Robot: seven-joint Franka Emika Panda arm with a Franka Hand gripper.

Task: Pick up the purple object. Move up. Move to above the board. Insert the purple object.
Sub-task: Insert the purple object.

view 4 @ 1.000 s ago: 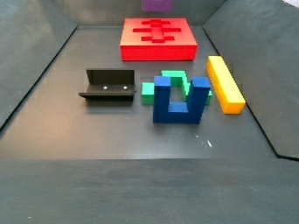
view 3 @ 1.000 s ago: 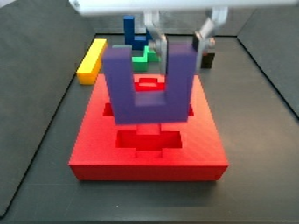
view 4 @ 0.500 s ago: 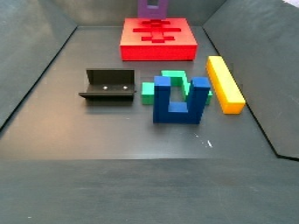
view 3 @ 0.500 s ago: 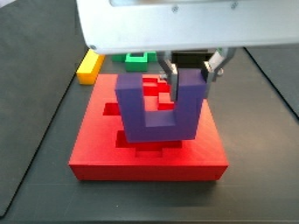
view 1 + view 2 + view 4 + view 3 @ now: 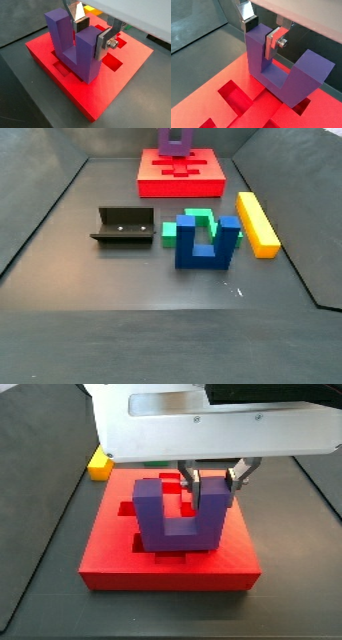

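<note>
The purple object (image 5: 167, 519) is a U-shaped block held upright with its arms pointing up. My gripper (image 5: 214, 484) is shut on one arm, the silver fingers (image 5: 103, 44) pressing both sides of that arm in both wrist views. The block (image 5: 298, 75) hangs low over one end of the red board (image 5: 120, 559), with its base just above the cross-shaped recess (image 5: 238, 97). Whether the base touches the board I cannot tell. In a side view the block (image 5: 174, 142) stands at the far end, over the board (image 5: 183, 183).
A dark blue U-shaped block (image 5: 207, 243) and a green block (image 5: 187, 226) sit together mid-floor. A long yellow bar (image 5: 257, 223) lies beside them. The fixture (image 5: 123, 226) stands on their other side. Dark walls ring the floor.
The gripper has come down with the purple object, which now sits much lower over the board's recesses. The other blocks have not moved.
</note>
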